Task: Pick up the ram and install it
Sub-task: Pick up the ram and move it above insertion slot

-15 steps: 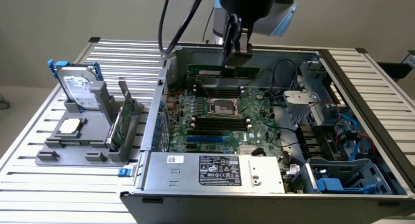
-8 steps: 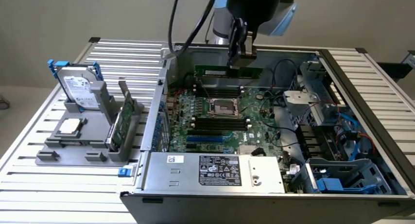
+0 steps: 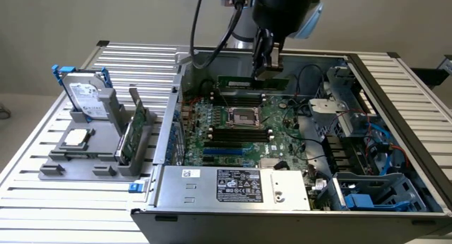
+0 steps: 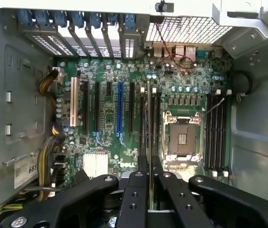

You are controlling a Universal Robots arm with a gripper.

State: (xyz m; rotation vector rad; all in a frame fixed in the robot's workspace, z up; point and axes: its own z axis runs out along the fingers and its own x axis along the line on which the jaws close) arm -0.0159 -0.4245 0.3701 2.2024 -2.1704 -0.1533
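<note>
Gripper (image 3: 266, 69) hangs inside the open computer case (image 3: 395, 122), its two black fingers (image 4: 138, 190) pressed together on the top edge of the ram (image 3: 244, 84).

Surroundings, near to far in the exterior view:
- The slatted table (image 3: 63, 207) carries the case.
- On the exterior view's left it also carries a grey holder (image 3: 78, 167). The holder bears a square processor chip (image 3: 76, 139), a second green board (image 3: 133, 130) standing on edge and, farthest back, a hard drive (image 3: 88, 98) in a blue bracket.
- Inside the case, the labelled power supply (image 3: 233, 184) sits along the near wall, with a blue drive clip (image 3: 361, 200) at the exterior view's right.
- Beyond lies the motherboard (image 3: 282, 135). It shows blue expansion slots (image 3: 226, 148), then a bank of black memory slots (image 3: 240, 133), then the open processor socket (image 3: 249, 117).
- The ram is just short of the socket, high over the near bank of slots.
- Its closest neighbours are the socket on the far side, a looped black cable (image 3: 308, 74) to the exterior view's right, and the far case wall behind.

Orientation of the ram:
- It stands on edge with its broad, labelled face towards the exterior camera.
- Its long axis runs level across that view — parallel to the memory slots.
- In the wrist view it appears edge-on as a thin dark line (image 4: 149, 123), running away from the fingers beside the socket and in line with the slots there.
- Its lower edge is clear of the slots.
</note>
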